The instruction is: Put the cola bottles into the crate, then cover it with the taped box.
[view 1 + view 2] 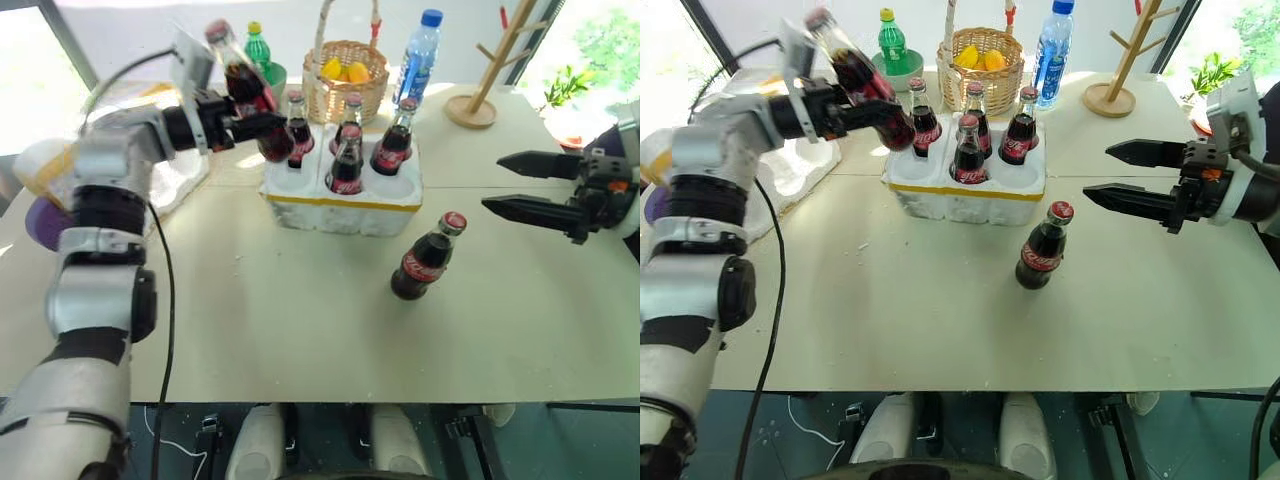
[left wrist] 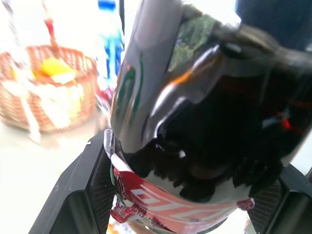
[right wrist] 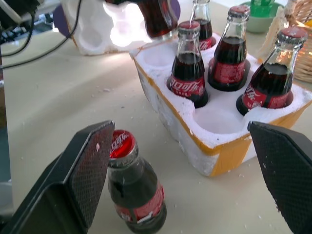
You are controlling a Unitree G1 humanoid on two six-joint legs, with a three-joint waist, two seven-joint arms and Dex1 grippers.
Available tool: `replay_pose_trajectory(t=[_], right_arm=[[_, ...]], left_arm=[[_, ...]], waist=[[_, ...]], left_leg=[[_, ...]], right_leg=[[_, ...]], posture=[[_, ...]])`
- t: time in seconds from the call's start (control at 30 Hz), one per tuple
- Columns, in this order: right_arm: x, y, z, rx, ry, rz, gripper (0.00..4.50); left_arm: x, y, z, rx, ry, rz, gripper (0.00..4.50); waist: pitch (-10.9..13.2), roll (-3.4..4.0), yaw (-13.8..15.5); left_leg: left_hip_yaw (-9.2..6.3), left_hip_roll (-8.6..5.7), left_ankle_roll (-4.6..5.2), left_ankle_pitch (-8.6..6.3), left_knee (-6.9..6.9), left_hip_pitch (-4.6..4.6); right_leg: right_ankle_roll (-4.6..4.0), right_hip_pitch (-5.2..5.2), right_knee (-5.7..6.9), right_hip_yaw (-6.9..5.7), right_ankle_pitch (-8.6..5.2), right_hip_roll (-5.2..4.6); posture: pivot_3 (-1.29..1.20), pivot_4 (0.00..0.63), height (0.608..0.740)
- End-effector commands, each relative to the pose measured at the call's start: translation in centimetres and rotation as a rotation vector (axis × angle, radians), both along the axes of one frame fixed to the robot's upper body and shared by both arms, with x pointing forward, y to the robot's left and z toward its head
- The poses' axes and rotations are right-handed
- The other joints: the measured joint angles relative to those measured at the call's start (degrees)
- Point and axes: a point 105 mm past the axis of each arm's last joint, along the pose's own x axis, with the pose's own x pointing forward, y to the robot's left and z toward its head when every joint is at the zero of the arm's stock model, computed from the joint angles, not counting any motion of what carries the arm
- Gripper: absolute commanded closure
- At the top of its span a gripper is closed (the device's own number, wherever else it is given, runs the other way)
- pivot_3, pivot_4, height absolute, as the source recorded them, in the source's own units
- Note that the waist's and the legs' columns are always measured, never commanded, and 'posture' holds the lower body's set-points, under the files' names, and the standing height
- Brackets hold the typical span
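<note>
Left gripper (image 1: 243, 122) is clamped on a tilted cola bottle (image 1: 245, 85), held above the crate (image 1: 340, 200) at upper left of frame. Four bottles are seated in the crate. Right gripper (image 1: 520, 185) is spread wide, nothing grasped, at right; one bottle (image 1: 425, 258) is standing on the table (image 1: 300, 310) near centre.
</note>
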Motion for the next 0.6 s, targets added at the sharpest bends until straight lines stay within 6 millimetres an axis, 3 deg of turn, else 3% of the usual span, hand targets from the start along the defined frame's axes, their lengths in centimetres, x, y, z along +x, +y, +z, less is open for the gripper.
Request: replay_pose_trajectory(t=[0.03, 0.3, 0.33, 0.4, 0.5, 0.6], right_arm=[[-0.6, 0.1, 1.0, 0.008, -0.061, 0.002, 0.0], [-0.5, -0.1, 0.6, 0.011, -0.055, -0.024, 0.0], [-0.5, -0.1, 0.6, 0.01, -0.057, -0.027, 0.0], [-0.3, -0.2, 0.7, 0.007, -0.064, -0.037, 0.0], [0.0, -0.4, 0.9, 0.01, -0.075, -0.055, 0.0], [0.2, -1.4, 1.6, -0.005, -0.098, -0.096, 0.0]], left_arm=[[-0.4, -1.1, 1.3, 0.056, -0.092, -0.072, 1.68], [0.2, -1.2, -4.3, 0.299, -0.061, -0.07, 1.68], [0.3, -1.3, -4.5, 0.303, -0.057, -0.066, 0.65], [0.3, -1.5, -4.8, 0.305, -0.053, -0.066, 0.08], [0.3, -1.6, -4.7, 0.293, -0.055, -0.07, 0.08], [0.0, -0.9, -2.4, 0.217, -0.087, -0.079, 0.08]], waist=[[0.02, -0.02, -0.03], [0.02, -0.02, -0.03], [0.02, -0.02, -0.06], [0.01, -0.02, -0.01], [-0.01, 0.01, 0.03], [0.0, 0.01, 0.02]], left_leg=[[0.01, 0.0, 0.0, 0.0, -0.01, -0.05], [-0.04, 0.02, 0.01, -0.01, 0.04, -0.16], [-0.03, 0.02, 0.02, -0.01, 0.04, -0.15], [-0.03, 0.02, 0.02, -0.02, 0.04, -0.15], [-0.04, 0.06, 0.04, -0.03, 0.04, -0.11], [-0.04, 0.05, 0.05, -0.03, 0.07, -0.11]], right_leg=[[0.0, -0.05, 0.0, 0.0, 0.0, 0.0], [0.0, -0.19, 0.02, 0.03, 0.0, -0.04], [0.0, -0.19, 0.02, 0.05, 0.01, -0.04], [0.0, -0.19, 0.04, 0.05, 0.01, -0.04], [0.0, -0.17, 0.05, 0.06, 0.01, -0.05], [0.0, -0.15, 0.06, 0.06, 0.01, -0.08]], posture=[[0.0, 0.15, 0.74], [0.0, 0.15, 0.74], [0.0, 0.15, 0.74], [0.0, 0.15, 0.74], [0.0, 0.15, 0.74], [0.0, 0.15, 0.74]])
